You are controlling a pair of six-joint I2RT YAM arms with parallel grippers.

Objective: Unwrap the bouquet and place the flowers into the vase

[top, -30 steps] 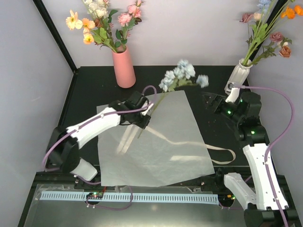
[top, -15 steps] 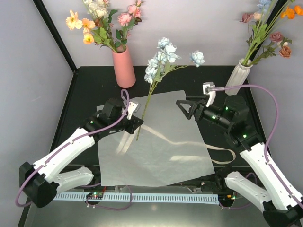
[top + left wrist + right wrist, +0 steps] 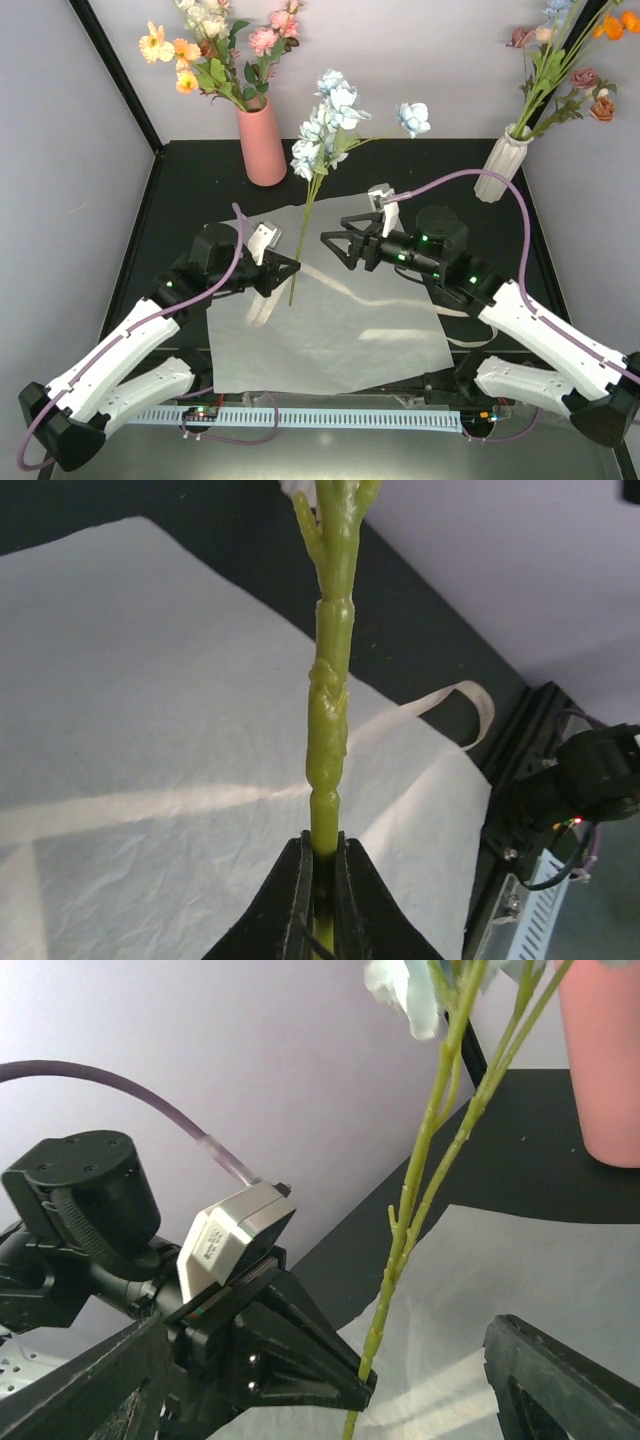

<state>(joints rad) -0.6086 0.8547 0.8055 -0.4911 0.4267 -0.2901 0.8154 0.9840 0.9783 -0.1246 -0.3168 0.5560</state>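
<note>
My left gripper (image 3: pixel 291 266) is shut on the lower stem of a light blue flower (image 3: pixel 326 115), which stands almost upright above the white wrapping paper (image 3: pixel 340 320). In the left wrist view the green stem (image 3: pixel 329 680) rises straight from the shut fingers (image 3: pixel 298 880). My right gripper (image 3: pixel 335 250) is open just right of that stem, not touching it. The right wrist view shows the stem (image 3: pixel 412 1215) between its spread fingers (image 3: pixel 90 1390). The white ribbed vase (image 3: pixel 500 165) at the back right holds several flowers (image 3: pixel 565 60).
A salmon-pink vase (image 3: pixel 262 140) with its own bunch stands at the back, left of centre. The cream ribbon (image 3: pixel 470 318) lies loose at the paper's right edge. A black frame post (image 3: pixel 115 75) runs along the back left.
My left gripper has lifted the blue flower from a tilt to nearly upright. My right arm has swung left from the white vase to beside the stem.
</note>
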